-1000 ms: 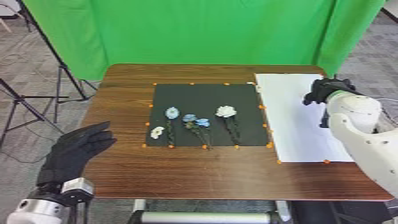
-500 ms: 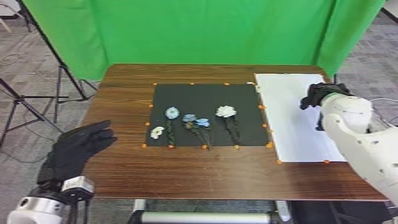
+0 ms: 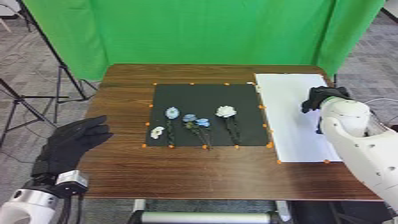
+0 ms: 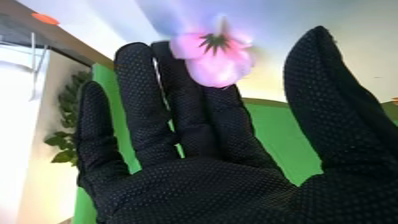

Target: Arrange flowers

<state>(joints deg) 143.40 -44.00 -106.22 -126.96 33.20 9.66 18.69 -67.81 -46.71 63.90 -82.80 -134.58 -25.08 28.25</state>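
Observation:
In the head view, my right hand (image 3: 323, 98) is over the right part of the white sheet (image 3: 289, 117). My right hand (image 4: 191, 185) is open in the right wrist view, with the thumb apart from the straight fingers. A pink flower (image 4: 216, 62) appears at the fingertips; whether it touches them I cannot tell. On the black mat (image 3: 191, 93) lie a small white flower (image 3: 157, 132), a pale blue flower (image 3: 171, 113), a blue bunch (image 3: 202, 121) and a white flower (image 3: 226, 111) with dark stems. My left hand (image 3: 64, 150) is open beside the table's left edge.
Small orange markers line the mat and sheet on the brown table (image 3: 178, 175). A green curtain (image 3: 213, 35) hangs behind it, and black stand legs (image 3: 55, 75) are on the left. A white bar (image 3: 204, 218) runs below the table's front edge.
My left hand has moved a little toward the left and up in the picture. My right hand has come slightly nearer the robot and its forearm has shifted.

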